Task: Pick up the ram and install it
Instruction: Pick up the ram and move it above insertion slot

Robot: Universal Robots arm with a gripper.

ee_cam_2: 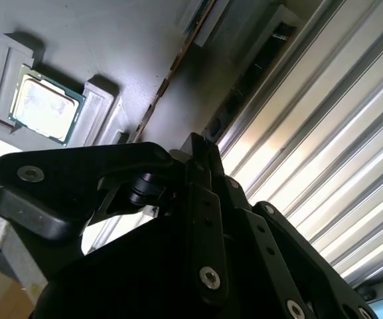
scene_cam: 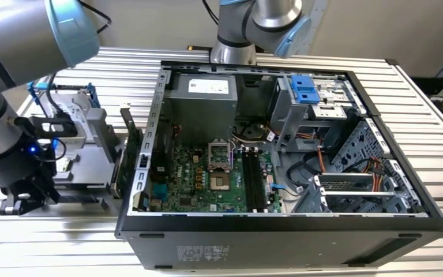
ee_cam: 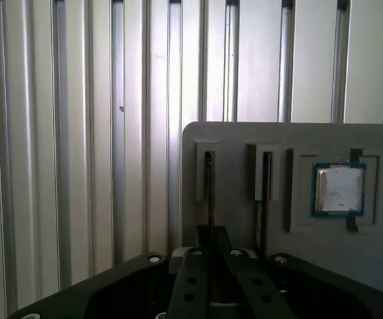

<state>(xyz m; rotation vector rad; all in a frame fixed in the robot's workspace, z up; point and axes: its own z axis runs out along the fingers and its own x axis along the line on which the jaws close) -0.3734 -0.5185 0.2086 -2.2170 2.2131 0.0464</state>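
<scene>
The ram (ee_cam: 209, 193) stands on edge in a slot of a grey holder (ee_cam: 237, 136), and only its thin top edge shows. In the second wrist view the ram (ee_cam_2: 161, 86) is a thin brownish line running up to the fingertips. My black gripper (ee_cam: 211, 246) sits right over that slot with its fingers pressed close on either side of the stick. The gripper (ee_cam_2: 200, 156) looks shut on the ram, which still sits in the holder. In the exterior view the arm's wrist (scene_cam: 41, 144) hangs over the holder (scene_cam: 90, 144) at the exterior view's left.
A square CPU chip (ee_cam: 338, 189) rests in a pocket of the same holder, beside another narrow slot (ee_cam: 265, 193). The open computer case (scene_cam: 283, 222) lies on the slatted metal table (scene_cam: 437, 144), and the motherboard's black slots (scene_cam: 254, 179) sit near its middle.
</scene>
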